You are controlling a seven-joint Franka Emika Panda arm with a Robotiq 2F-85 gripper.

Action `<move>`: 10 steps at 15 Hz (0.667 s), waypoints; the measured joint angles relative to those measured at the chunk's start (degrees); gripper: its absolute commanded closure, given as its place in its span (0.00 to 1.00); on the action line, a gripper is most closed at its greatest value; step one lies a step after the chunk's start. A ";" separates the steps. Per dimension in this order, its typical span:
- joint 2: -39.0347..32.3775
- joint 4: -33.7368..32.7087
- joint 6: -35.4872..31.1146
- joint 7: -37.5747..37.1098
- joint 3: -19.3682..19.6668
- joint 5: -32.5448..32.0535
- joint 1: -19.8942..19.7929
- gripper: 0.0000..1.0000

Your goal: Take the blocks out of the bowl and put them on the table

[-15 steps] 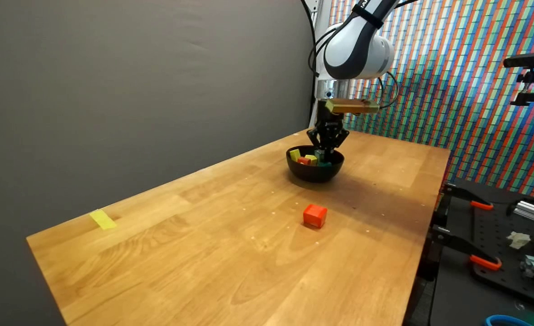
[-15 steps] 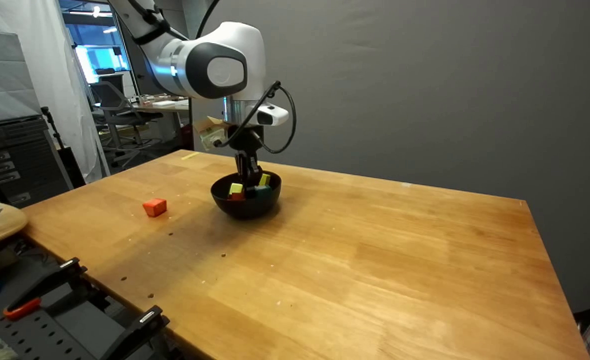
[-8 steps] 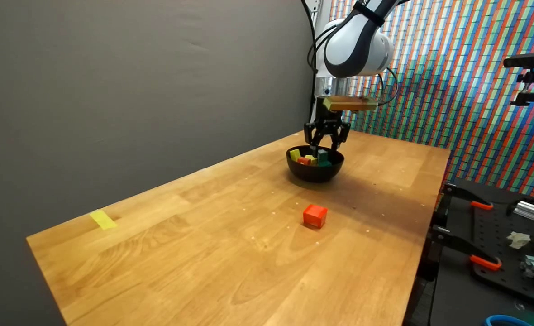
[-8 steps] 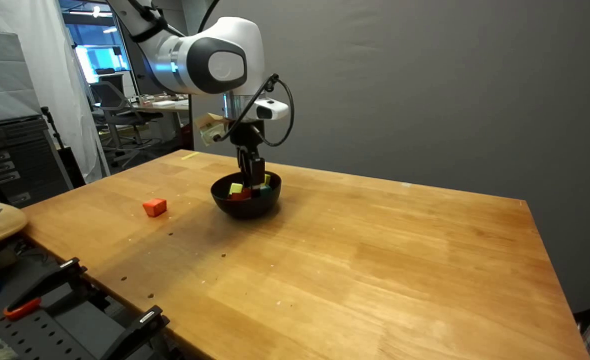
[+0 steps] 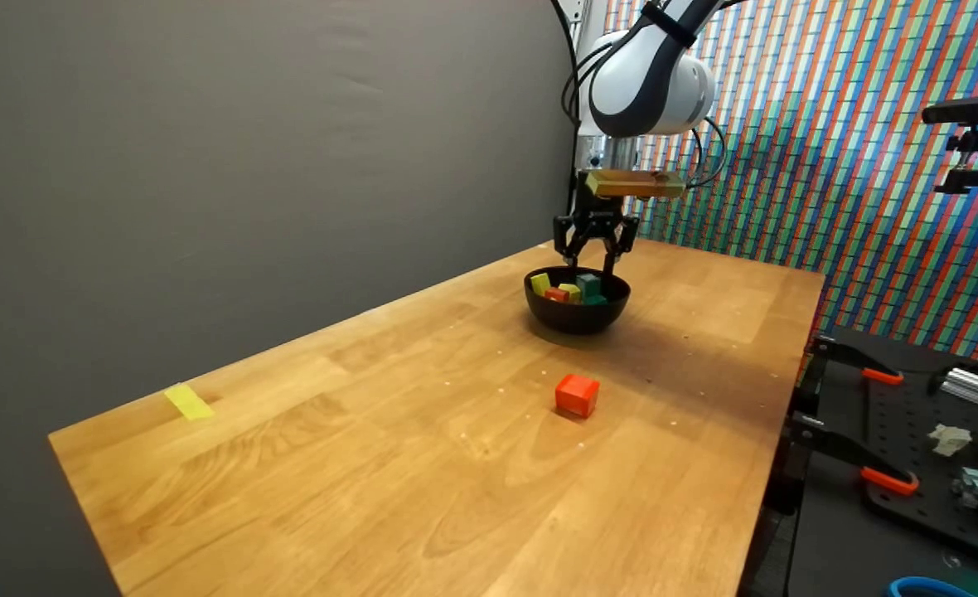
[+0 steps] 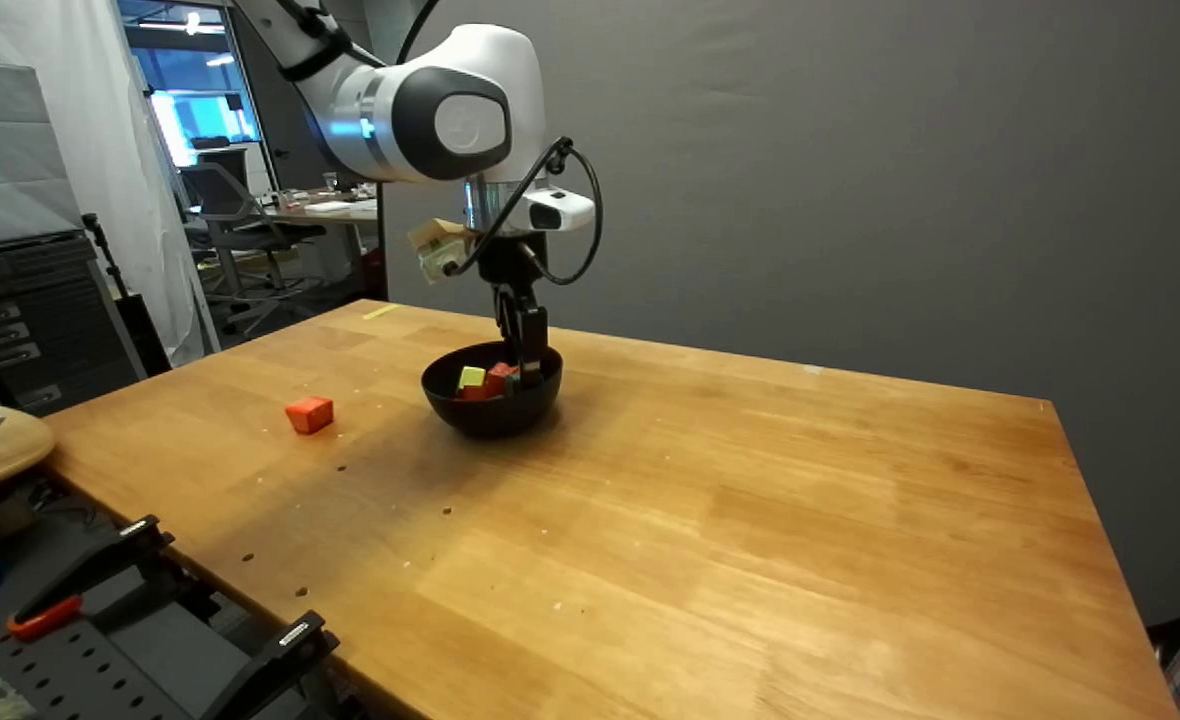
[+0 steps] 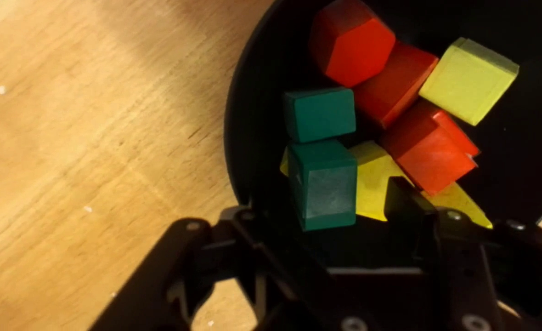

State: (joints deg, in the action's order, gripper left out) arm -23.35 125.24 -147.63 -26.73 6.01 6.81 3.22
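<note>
Showed the gripper with jaws well apart and clasping nothing, probably to leave room for a straddling grasp. Held both fingertips at the mouth of the bowl, roughly to either side of a green block, apparently to line up a pinch across its faces. Left contact at the tips unclear. Seemed to prop that green block partly on a yellow block, hence an easier reach from above. Crowded more into the bowl below and beyond the fingertips: a second green block, several red blocks and a further yellow block, tilted and leaning, presumably because of the curved wall. Seated the bowl upright on the table, beneath the gripper, as if to keep every pick within a short lift. Set a lone red block on the table outside the bowl, well apart from the gripper, likely as the only one delivered so far.
</note>
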 measured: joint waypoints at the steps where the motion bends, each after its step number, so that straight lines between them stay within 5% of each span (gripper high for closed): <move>1: -0.24 -0.20 0.09 -0.09 0.16 0.00 0.00 0.71; 4: -1.25 -0.56 0.42 -0.17 0.35 0.00 0.01 0.92; 10: 1.20 0.50 1.58 3.45 -3.48 0.39 0.50 0.91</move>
State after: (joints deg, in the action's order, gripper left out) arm -22.15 125.74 -146.05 -23.28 2.53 7.20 3.73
